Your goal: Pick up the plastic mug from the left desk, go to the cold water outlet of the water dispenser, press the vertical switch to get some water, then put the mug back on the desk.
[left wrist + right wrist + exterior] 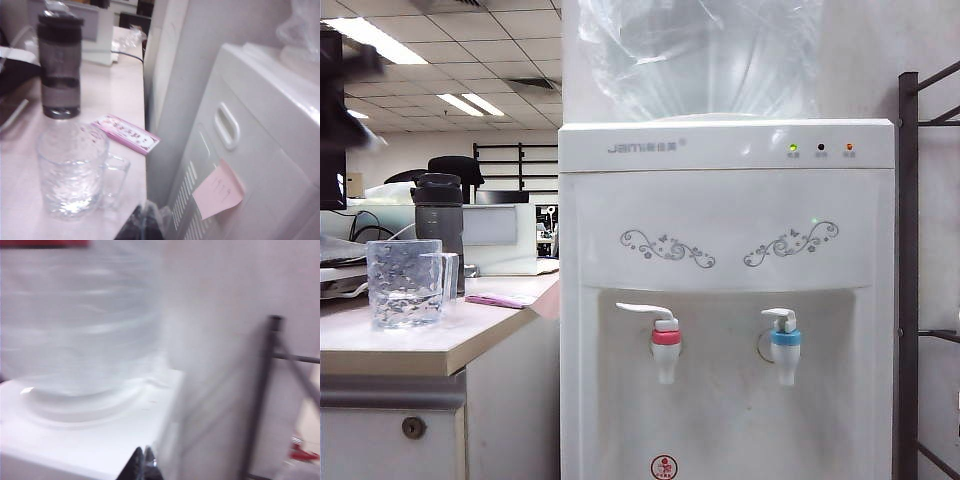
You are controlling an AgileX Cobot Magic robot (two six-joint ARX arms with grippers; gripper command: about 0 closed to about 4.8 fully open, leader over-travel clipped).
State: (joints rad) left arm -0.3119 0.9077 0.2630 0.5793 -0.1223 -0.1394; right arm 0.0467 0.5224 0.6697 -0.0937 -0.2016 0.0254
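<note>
Mug [405, 283] upright, handle twd dispenser [725, 300], end effectors [145, 220] [144, 462] closed

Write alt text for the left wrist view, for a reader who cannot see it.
A clear plastic mug stands upright on the left desk, handle toward the water dispenser. Behind it are a dark bottle and a pink card. The shut left gripper shows near the desk's edge.

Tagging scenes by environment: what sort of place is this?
Likely an open-plan office: tall white water dispenser beside a cream-topped desk, ceiling panel lights and black office chairs behind. Both grippers, left and right, are shut.
</note>
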